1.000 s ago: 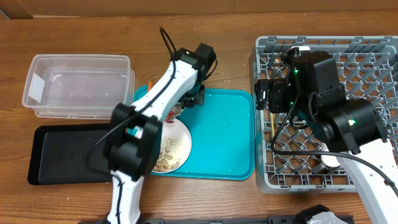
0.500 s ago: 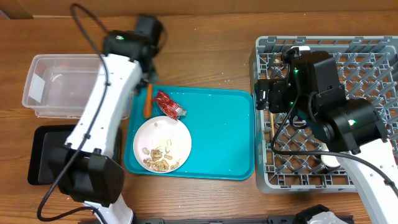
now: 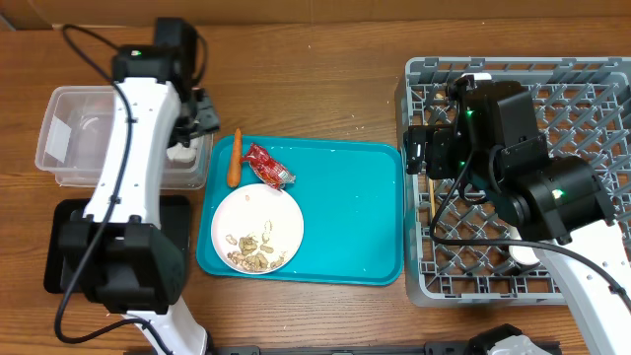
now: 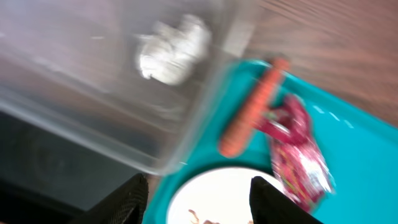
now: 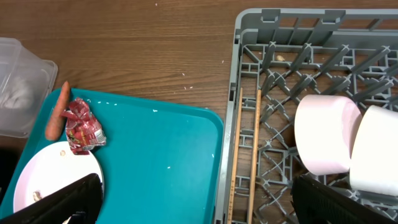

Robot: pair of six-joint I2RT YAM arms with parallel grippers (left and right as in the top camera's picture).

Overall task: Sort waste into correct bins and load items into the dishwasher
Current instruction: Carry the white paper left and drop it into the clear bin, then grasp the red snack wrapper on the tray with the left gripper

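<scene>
Swinging left since half a second ago, the left arm is now hanging over the right end of the clear tub [image 3: 123, 133], while the right arm is keeping its place. Nearest the robot, the black tray [image 3: 69, 247] is lying just in front of the tub, and the white plate [image 3: 258, 229] is sitting on the near left part of the teal tray [image 3: 355, 217], carrying beige food scraps [image 3: 254, 251]. Just beyond the plate, the red wrapper [image 3: 268, 165] is lying beside the carrot [image 3: 234, 160], which is resting along the tray's left edge. Farther back, the left gripper [image 4: 199, 186] is hovering with its jaws spread and gripping nothing, and the white tissue [image 4: 173, 50] is lying inside the tub. To the right, the grey dish rack [image 3: 592, 99] is holding the chopsticks [image 5: 245, 155] side by side along its left edge and two white bowls [image 5: 326, 134] deeper in. The right gripper [image 5: 196, 186] is hanging over the rack's left edge, jaws wide apart and empty.
</scene>
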